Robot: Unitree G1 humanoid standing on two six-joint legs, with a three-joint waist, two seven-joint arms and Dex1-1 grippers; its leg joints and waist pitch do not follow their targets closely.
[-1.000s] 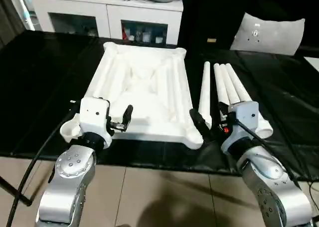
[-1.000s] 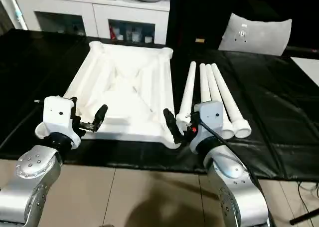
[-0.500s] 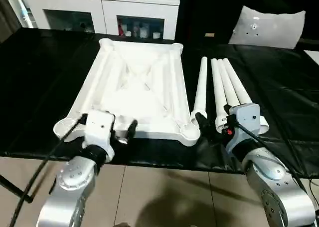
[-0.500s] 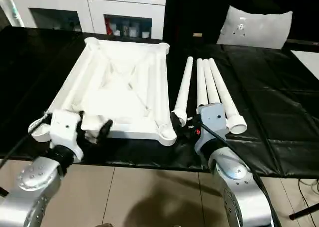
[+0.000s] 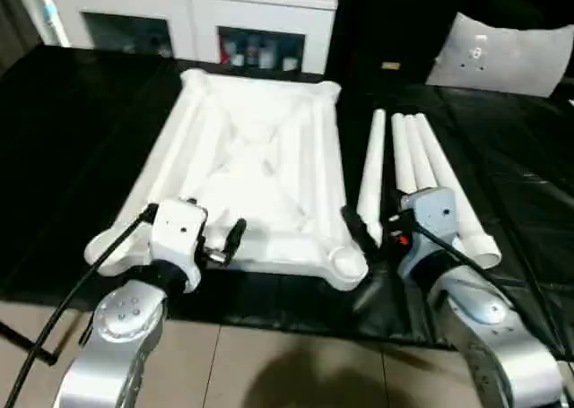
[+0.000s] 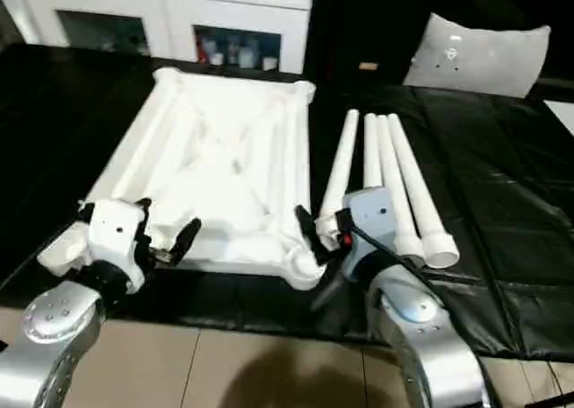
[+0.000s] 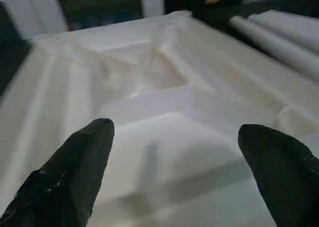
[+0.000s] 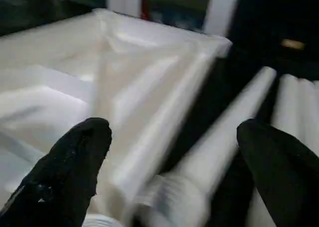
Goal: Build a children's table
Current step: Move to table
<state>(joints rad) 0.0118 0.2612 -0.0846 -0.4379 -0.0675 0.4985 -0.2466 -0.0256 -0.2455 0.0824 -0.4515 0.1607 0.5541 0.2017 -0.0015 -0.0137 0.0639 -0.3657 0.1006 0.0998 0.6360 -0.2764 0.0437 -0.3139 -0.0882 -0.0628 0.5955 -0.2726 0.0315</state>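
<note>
Since half a second ago the right end effector (image 5: 359,231) has been shifted only slightly, at the gap between the nearest leg (image 5: 371,177) and the top (image 5: 256,161), and the left end effector (image 5: 224,243) has likewise been kept almost where it was, at the top's near edge; some of the apparent shift is owed to the head camera's own tilt. The top is laid upside down on the black desk (image 5: 81,121), ribs upward, so that the round corner sockets (image 5: 345,262) are left open to receive the legs. The four legs are laid side by side just beside the top on the robot's right, thick ends toward the robot, presumably so that they can be taken by the right arm one at a time. Both end effectors are held spread and empty: in the left wrist view the fingers (image 7: 75,172) are seen wide apart over the ribbed surface, and in the right wrist view the fingers (image 8: 75,167) straddle the innermost leg and the top's edge without touching either. A grasp of that leg is judged to be the step in hand; no leg has yet been seated.
</note>
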